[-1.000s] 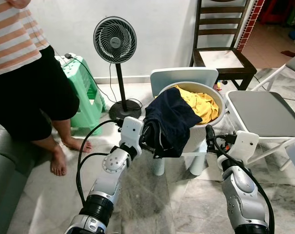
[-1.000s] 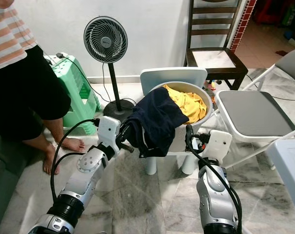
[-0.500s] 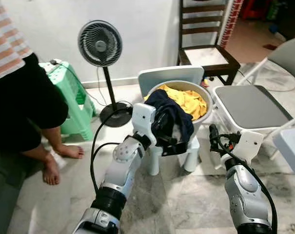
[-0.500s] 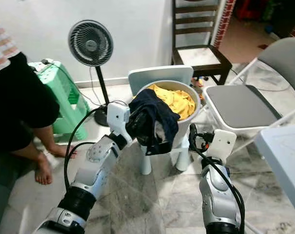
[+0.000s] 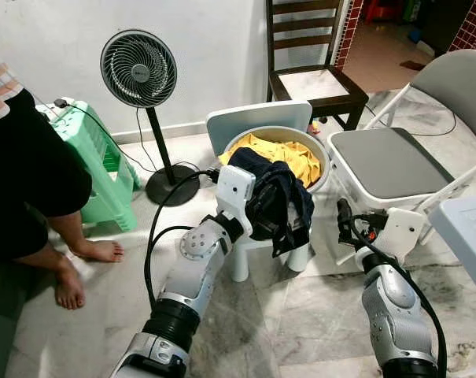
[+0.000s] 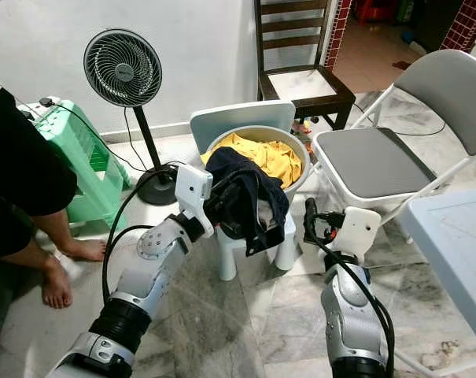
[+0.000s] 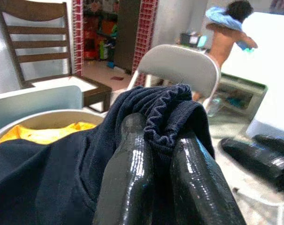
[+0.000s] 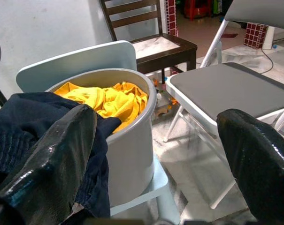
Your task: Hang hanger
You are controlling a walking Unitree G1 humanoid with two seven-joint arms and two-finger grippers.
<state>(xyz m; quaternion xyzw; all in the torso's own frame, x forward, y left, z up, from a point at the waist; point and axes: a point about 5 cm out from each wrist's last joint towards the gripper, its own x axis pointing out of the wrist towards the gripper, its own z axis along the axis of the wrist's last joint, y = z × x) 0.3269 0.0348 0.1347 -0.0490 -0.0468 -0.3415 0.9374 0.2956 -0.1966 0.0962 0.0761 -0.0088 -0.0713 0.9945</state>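
Note:
A dark navy garment (image 5: 273,201) hangs bunched in front of a pale grey basin (image 5: 322,157) that stands on a small white plastic chair (image 5: 257,118). My left gripper (image 7: 158,133) is shut on a fold of this garment, just in front of the basin's near rim. Yellow cloth (image 5: 289,153) lies inside the basin. To the right of the basin and lower, my right gripper (image 8: 156,140) stands open with nothing between its fingers (image 8: 52,159). Where the garment meets the rim, I cannot tell whether they touch.
A person (image 5: 25,173) stands barefoot at the left beside a green stool (image 5: 92,150). A standing fan (image 5: 138,69) is to the left of the basin, a wooden chair (image 5: 308,79) farther back. A grey folding chair (image 5: 387,161) and a white table corner (image 5: 470,236) lie close on the right.
The whole view has swung to the right. The left gripper has drawn the navy garment up off the basin's side, so it now hangs more bunched. The right arm keeps its pose.

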